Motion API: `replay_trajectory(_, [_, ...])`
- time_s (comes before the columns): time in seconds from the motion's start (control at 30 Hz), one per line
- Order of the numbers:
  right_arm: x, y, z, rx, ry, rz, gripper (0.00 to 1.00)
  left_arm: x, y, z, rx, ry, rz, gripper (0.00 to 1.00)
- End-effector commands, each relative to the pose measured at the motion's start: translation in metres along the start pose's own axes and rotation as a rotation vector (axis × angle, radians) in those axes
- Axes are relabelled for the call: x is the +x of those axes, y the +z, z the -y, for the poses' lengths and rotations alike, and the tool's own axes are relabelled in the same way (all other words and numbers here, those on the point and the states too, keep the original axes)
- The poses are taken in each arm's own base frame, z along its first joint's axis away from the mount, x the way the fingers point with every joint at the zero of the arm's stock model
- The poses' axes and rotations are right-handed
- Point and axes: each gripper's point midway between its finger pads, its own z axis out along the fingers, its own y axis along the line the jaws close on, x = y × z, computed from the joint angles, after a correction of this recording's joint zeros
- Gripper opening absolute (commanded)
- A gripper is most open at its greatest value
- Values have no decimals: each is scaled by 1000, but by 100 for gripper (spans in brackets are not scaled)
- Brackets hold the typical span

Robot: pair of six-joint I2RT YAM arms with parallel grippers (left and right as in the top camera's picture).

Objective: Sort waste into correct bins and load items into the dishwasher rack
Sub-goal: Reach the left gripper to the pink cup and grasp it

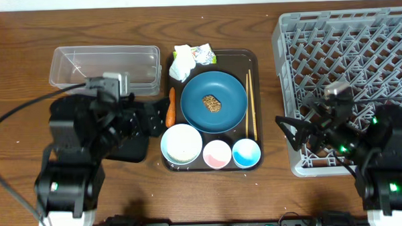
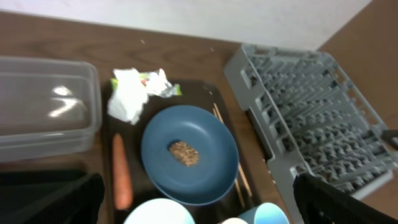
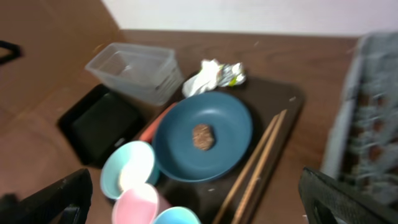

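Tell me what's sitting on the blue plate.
A single brown food lump lies near the middle of the blue plate. The rest of the plate's surface looks bare. Whatever is directly beneath the lump is covered and cannot be seen.

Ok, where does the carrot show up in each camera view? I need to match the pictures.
Overhead: the carrot lies along the brown tray's left edge, just left of the blue plate.
Left wrist: lower left, left of the blue plate.
Right wrist: left of centre, slanted beside the blue plate's left rim.
Shared landmark: the blue plate with the brown lump in its middle.
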Motion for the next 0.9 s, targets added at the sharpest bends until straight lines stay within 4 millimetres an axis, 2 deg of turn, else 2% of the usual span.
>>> replay_trajectory(0.0, [5, 7, -22, -139, 52, -52, 99, 1, 13, 9, 72, -33, -48, 98])
replay_trajectory(0.07, [9, 12, -17, -127, 71, -72, 99, 12, 27, 5, 69, -56, -110, 98])
replay_trajectory(0.2, [23, 19, 14, 24, 162, -132, 99, 48, 55, -7, -1, -84, -277, 98])
replay_trajectory(0.3, [37, 18, 32, 125, 210, -179, 99, 65, 68, -2, -4, -19, -348, 98])
replay_trajectory(0.4, [36, 19, 26, 95, 211, -177, 99, 64, 74, 10, 38, 15, -339, 98])
replay_trajectory(0.57, [33, 20, 24, 77, 192, -168, 99, 44, 80, 16, 61, 54, -253, 98])
replay_trajectory(0.67, [33, 20, 24, 79, 195, -170, 99, 47, 81, 15, 47, 55, -266, 98])
replay_trajectory(0.87, [35, 19, 31, 117, 207, -171, 99, 62, 81, -3, -98, 87, -309, 98])
